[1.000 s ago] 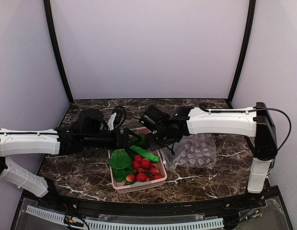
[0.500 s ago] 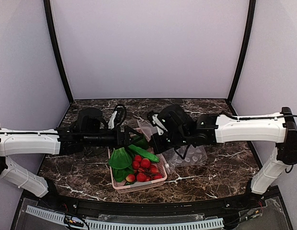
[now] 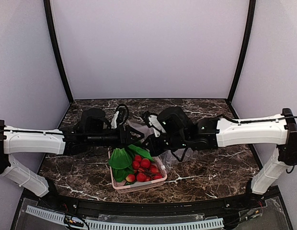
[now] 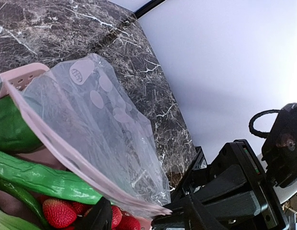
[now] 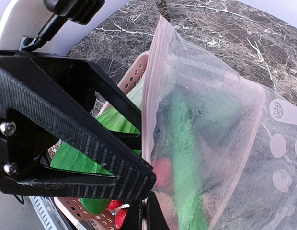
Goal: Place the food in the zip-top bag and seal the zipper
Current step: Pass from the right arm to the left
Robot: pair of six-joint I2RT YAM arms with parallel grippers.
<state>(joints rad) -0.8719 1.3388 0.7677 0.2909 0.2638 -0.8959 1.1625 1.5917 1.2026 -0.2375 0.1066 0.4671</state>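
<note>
Our right jaws are pinching the zipper (image 5: 148, 96) over a basket (image 3: 139, 187) holding green food (image 3: 120, 159); left jaws, we cannot tell.

The white-shelled left arm (image 3: 33, 142) and right arm (image 3: 244, 132) have black joints and wrists. A black cable (image 3: 120, 115) loops off the left wrist. The left arm's ribbed black plastic fingers (image 5: 67, 120) carry two silver screws (image 5: 7, 128).

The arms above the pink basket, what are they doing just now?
The right end effector pinches the zipper edge of the clear zip-top bag, holding it over the pink basket. The left end effector is at the bag's mouth too; its grip is unclear. The green food lies in the basket, not bagged.
</note>
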